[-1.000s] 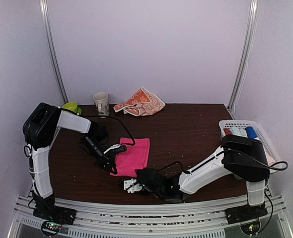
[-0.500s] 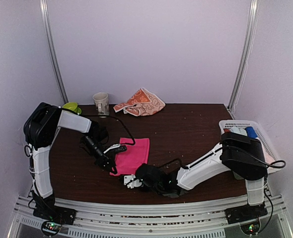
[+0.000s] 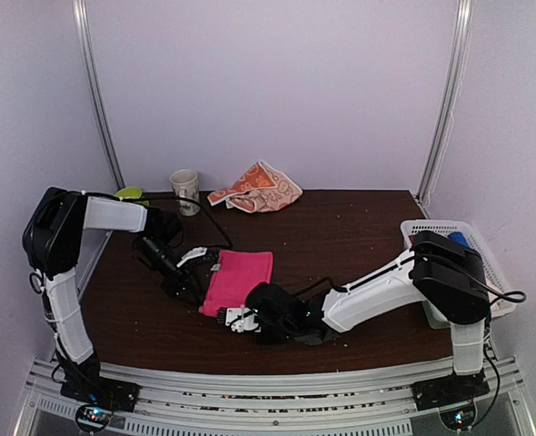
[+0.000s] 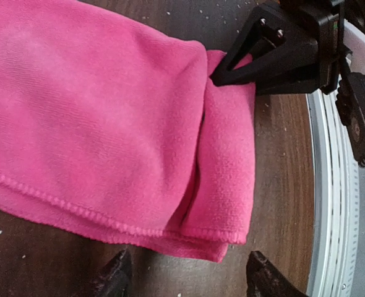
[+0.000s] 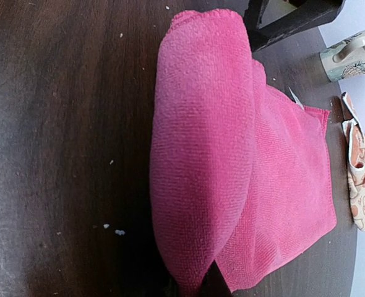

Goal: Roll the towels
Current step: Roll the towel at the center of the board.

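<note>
The hot pink towel (image 3: 239,277) lies on the dark table, its near part folded over into a thick loose roll (image 5: 201,148). My right gripper (image 5: 204,289) is shut on the near end of that fold, and in the top view it (image 3: 232,314) sits at the towel's near corner. My left gripper (image 4: 188,279) is open, its fingertips (image 4: 115,277) apart just off the towel's hemmed edge and holding nothing. It (image 3: 198,271) is at the towel's left side. The orange bunny-print towel (image 3: 259,189) lies crumpled at the back edge.
A mug (image 3: 185,189) and a green object (image 3: 130,193) stand at the back left. A white basket (image 3: 472,238) with rolled cloths sits at the right edge. The table's metal front rail (image 4: 334,185) runs close in front of the right gripper.
The left gripper opened, let go of the pink towel and drew back to the left. The right gripper closed on the near edge.
</note>
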